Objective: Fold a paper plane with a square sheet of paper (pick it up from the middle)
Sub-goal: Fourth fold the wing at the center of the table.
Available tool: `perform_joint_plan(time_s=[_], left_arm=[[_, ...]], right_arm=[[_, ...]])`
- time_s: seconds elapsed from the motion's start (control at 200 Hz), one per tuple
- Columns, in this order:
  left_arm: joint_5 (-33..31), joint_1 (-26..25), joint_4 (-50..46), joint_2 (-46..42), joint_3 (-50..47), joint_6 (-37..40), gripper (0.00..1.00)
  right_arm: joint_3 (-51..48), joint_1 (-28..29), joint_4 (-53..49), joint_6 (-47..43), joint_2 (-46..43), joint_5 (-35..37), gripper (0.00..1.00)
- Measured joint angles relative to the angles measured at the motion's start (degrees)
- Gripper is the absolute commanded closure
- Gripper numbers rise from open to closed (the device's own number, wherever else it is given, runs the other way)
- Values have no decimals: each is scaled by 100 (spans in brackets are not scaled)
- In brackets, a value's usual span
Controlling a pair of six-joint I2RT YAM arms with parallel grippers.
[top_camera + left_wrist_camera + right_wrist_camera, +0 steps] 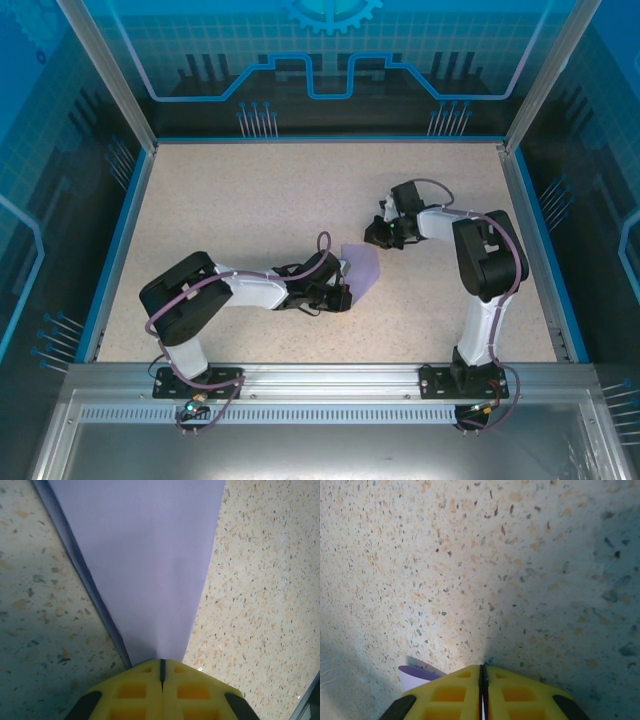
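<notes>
I see the paper [362, 268] lying on the middle of the table [240, 200], between both grippers: the left gripper [343, 292] at its near-left tip, the right gripper [380, 236] at its far edge.

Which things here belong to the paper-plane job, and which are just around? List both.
Job:
- lavender paper, folded to a point
- left gripper, shut on its tip
- right gripper, slightly open, a paper corner beside it

Just around:
- speckled table
- blue enclosure walls
- metal rail at the near edge
</notes>
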Motion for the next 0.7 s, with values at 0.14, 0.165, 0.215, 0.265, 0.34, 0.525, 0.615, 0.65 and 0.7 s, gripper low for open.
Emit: perform_joint_plan(time_s=[0.14, 0.165, 0.215, 0.265, 0.34, 0.525, 0.615, 0.65, 0.7], left_arm=[[4, -4, -197, -33, 68, 0, 100], [2, -9, -229, -35, 81, 0, 100], [4, -11, -332, -39, 129, 2, 100], [4, -15, -457, -39, 188, 2, 100], [4, -26, -664, -39, 293, 7, 98], [28, -42, -1113, -42, 599, 105, 91], [24, -42, -1272, -92, 715, 146, 87], [22, -42, -1338, -146, 734, 157, 86], [9, -42, -1436, -262, 743, 175, 85]], right_arm=[[33, -245, -9, -107, -28, 127, 85], [33, -302, -31, -140, -52, 131, 84], [33, -380, -103, -186, -133, 131, 82], [26, -428, -186, -240, -269, 125, 80], [-72, -433, -223, -282, -590, 61, 74], [-723, -424, -184, -216, -1510, -498, 63], [-1104, -356, -173, -116, -1705, -737, 59], [-1252, -291, -173, -63, -1746, -817, 58], [-1394, -168, -190, -22, -1759, -892, 57]])
